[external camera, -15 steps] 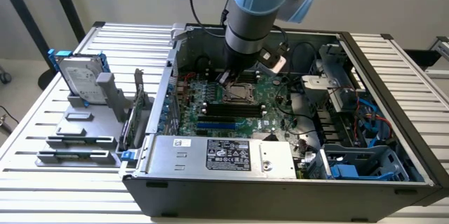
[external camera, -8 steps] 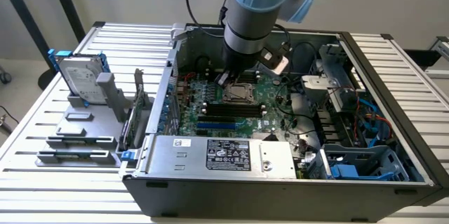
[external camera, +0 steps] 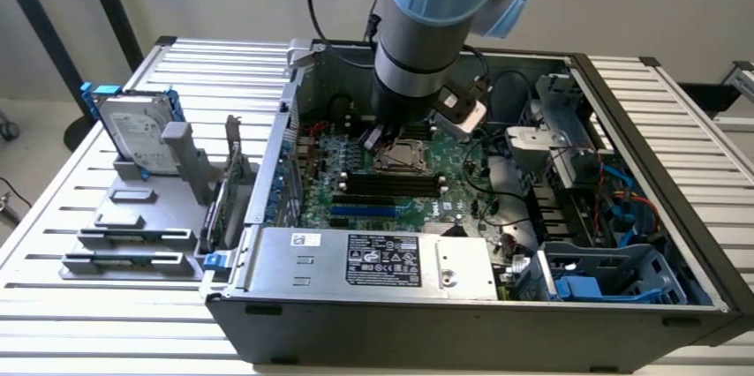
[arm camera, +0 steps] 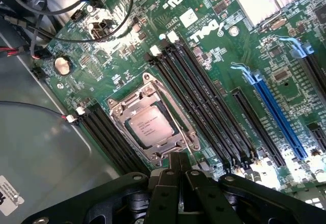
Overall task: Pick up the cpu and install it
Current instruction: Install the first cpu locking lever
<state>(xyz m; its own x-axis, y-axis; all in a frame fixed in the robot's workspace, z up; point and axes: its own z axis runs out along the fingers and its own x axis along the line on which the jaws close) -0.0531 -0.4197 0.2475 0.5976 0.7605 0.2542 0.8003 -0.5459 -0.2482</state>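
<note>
Cpu (arm camera: 148, 126) sits in the socket (arm camera: 153, 124) on the green motherboard (arm camera: 224, 66), its silvery top showing through the metal frame, directly under the end effector (arm camera: 179, 164). The end effector's dark fingers (arm camera: 173, 168) are pressed tight together and hold nothing; their tips hang just above the near edge of the socket frame, apart from the chip.

Close beside the end effector, on either flank of the socket, run the long black memory slots (arm camera: 204, 96), and a little farther out lies the blue expansion slot (arm camera: 277, 117).

From where I stand the trouble I would watch for is a sideways nudge: if the closed tips dip or drift while so near the frame, they could catch its edge or scrape the chip's top, and a chip not lying flat in its seat could be pressed onto the contacts underneath. I cannot tell whether the retaining frame is latched; if it is loose, a bump would shift it. The loose cables (arm camera: 61, 35) farther off inside the case (external camera: 471, 305) could also snag the wrist.

The arm (external camera: 425, 32) comes down at a slant into the open case, its grey and blue wrist tilted over the board. Well away from the end effector, outside the case on the slatted table (external camera: 71, 217), stands a hard drive (external camera: 136, 133) with blue brackets in a grey holder.
</note>
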